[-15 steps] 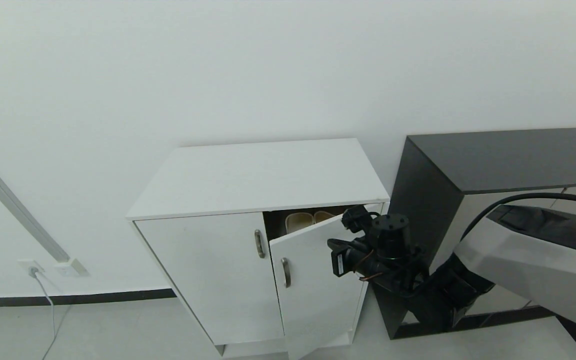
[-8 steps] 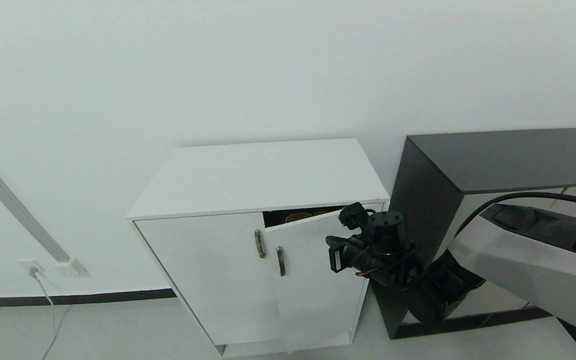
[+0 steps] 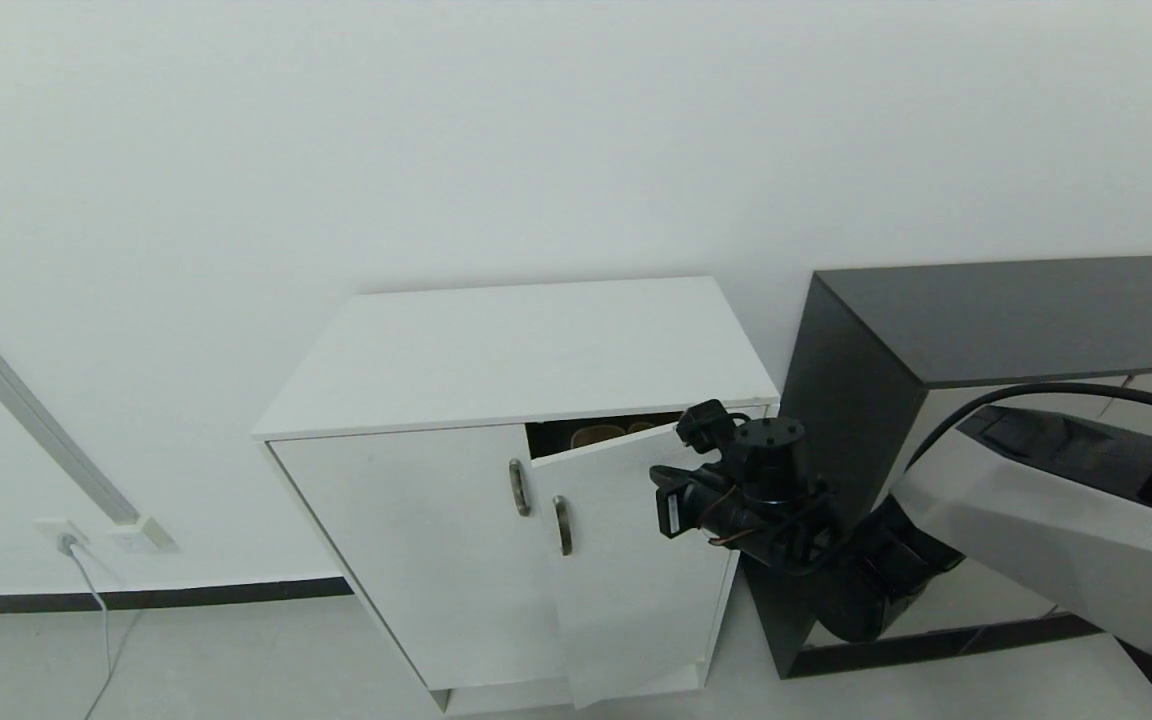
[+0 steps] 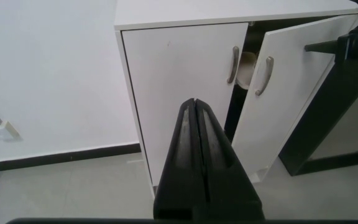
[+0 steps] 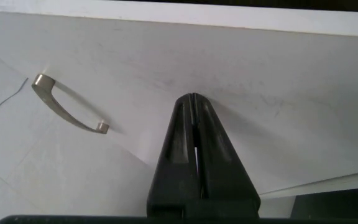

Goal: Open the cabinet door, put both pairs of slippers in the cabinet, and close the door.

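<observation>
Reaching in from 4 o'clock of the head view, right arm [image 3: 1036, 500] bent at the wrist, right gripper [image 5: 194, 101] set nose-on to the outer face of the door [image 3: 626, 580]. Fingers pressed together, nothing between them. Tips appear to touch the white panel, between the handle [image 5: 67, 111] and the hinge side.

Door ajar, swung out a little from the cabinet [image 3: 526, 350], which stands at 6 o'clock against the wall [image 3: 536, 120]. Left door [image 3: 416, 540] flush shut.

Left gripper [image 4: 194, 106] held well apart from the cabinet, pointing at the left door. Fingers together, empty.

Slippers [image 3: 598, 434]: pale, inside the cabinet. Head view shows two rounded ends in the dark gap above the door's top edge. Left wrist view shows a pale bit of one through the upright gap between the handles; count not readable there.

Right wrist view gives the tips at the panel, which the head view hides behind the wrist.

Dark unit [image 3: 936, 330] just beside the cabinet at 3 o'clock. Socket [image 3: 61, 537] at 8 o'clock.
</observation>
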